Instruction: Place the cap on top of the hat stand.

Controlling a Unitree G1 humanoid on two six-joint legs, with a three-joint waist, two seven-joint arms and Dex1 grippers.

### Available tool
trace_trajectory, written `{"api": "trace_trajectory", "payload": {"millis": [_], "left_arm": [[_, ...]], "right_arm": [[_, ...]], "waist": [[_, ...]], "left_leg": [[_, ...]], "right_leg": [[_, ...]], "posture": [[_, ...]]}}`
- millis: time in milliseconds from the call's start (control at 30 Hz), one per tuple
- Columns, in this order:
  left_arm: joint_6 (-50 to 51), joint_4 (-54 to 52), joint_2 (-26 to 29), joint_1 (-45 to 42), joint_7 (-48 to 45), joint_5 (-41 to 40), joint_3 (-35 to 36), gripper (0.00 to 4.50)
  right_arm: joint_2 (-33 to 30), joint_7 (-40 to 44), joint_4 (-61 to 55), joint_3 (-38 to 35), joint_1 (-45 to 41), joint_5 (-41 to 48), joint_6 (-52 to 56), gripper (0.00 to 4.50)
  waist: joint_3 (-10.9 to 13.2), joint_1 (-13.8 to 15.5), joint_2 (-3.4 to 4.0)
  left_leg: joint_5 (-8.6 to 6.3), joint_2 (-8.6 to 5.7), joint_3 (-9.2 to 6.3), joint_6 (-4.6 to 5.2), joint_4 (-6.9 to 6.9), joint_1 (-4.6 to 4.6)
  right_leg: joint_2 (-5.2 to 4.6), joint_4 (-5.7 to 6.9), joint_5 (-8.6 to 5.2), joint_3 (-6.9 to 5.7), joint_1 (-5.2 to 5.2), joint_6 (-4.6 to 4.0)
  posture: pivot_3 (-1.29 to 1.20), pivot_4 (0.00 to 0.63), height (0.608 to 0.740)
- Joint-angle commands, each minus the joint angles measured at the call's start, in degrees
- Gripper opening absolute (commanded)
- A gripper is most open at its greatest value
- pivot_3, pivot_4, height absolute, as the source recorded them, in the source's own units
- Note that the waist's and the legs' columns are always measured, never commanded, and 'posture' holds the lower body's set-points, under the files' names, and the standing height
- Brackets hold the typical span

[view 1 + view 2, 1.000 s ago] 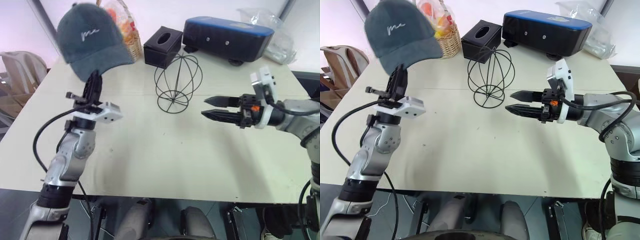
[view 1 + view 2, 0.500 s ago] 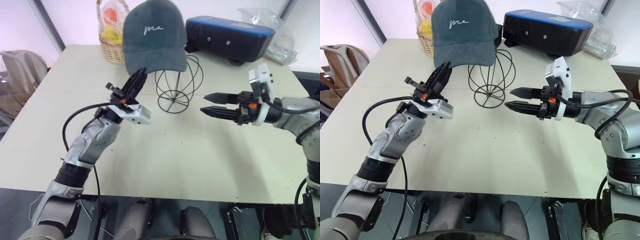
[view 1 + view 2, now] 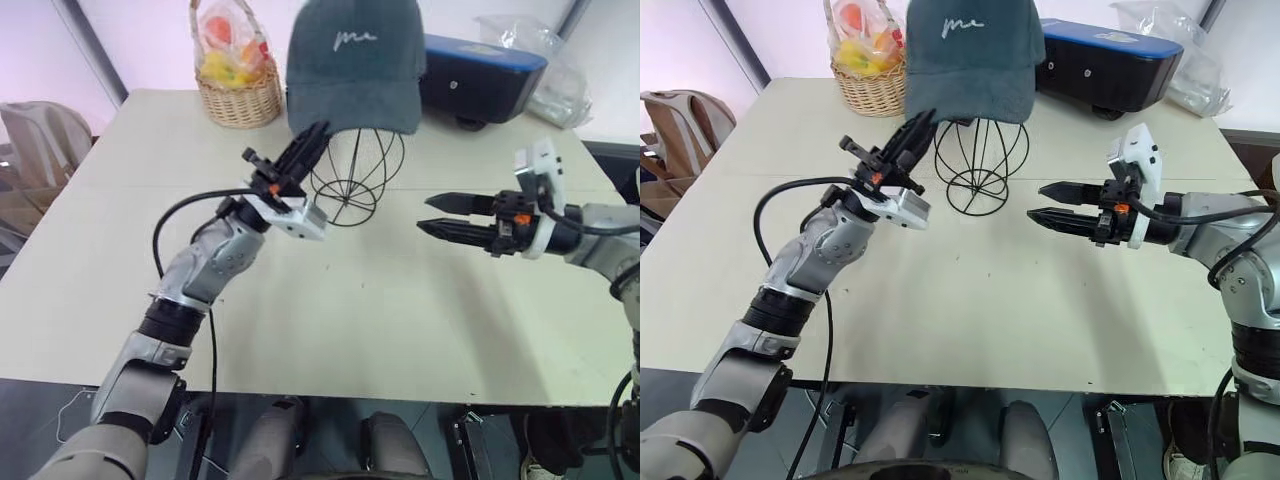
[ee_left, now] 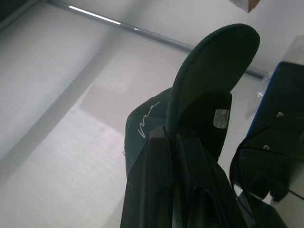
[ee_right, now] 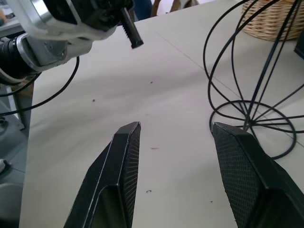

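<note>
The dark teal cap (image 3: pixel 355 60), with white cursive stitching on its front, hangs in the air just above the hat stand (image 3: pixel 355 175), a black wire globe on a ring base. The cap's lower edge covers the globe's top. My left gripper (image 3: pixel 316 134) points up and is shut on the cap's brim; the left wrist view shows its fingers (image 4: pixel 190 161) clamped on the brim edge. To the right of the stand my right gripper (image 3: pixel 427 214) stands open near table height, with nothing between its fingers (image 5: pixel 126 156). The hat stand (image 5: pixel 256 95) is close ahead of it.
A wicker basket (image 3: pixel 237 95) of bagged fruit stands at the table's back left. A blue-black case (image 3: pixel 485 75) and a clear plastic bag (image 3: pixel 540 45) sit at the back right. A pale chair (image 3: pixel 40 130) stands off the table's left side.
My left gripper has carried the cap to the right, from over the table's left side to above the hat stand, and has tilted. The right gripper has stayed about where it was, still open.
</note>
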Motion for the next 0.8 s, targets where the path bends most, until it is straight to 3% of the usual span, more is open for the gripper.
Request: {"api": "trace_trajectory", "payload": {"millis": [33, 367, 800], "left_arm": [[-1.3, -0.5, -0.5, 1.7, 0.7, 0.0, -0.6, 0.09], [-4.1, -1.4, 1.0, 9.4, 0.8, 2.6, -3.0, 0.09], [-7.4, -0.5, 3.9, 12.6, 1.4, 4.3, -2.9, 0.09]], "right_arm": [[-1.3, -0.1, -1.2, -2.6, 0.0, -0.1, -0.8, 2.43], [-0.9, -1.2, -1.9, -1.5, -1.5, 0.6, 0.8, 2.43], [-0.8, -1.0, -1.5, -0.6, -3.1, 0.5, 1.5, 2.43]], "waist": [[0.0, -0.1, 0.0], [0.0, 0.1, 0.0], [0.0, 0.0, 0.01]], "left_leg": [[0.0, 0.0, 0.0, 0.0, 0.0, 0.0], [-0.01, 0.0, 0.0, 0.01, 0.01, 0.0], [-0.02, 0.0, 0.0, 0.03, 0.01, 0.01]], "right_leg": [[0.0, 0.0, 0.0, 0.0, 0.0, 0.0], [-0.01, 0.01, 0.0, 0.01, -0.01, 0.0], [-0.02, 0.01, 0.0, 0.01, -0.01, 0.0]], "posture": [[0.0, 0.15, 0.74], [0.0, 0.15, 0.74], [0.0, 0.15, 0.74]]}}
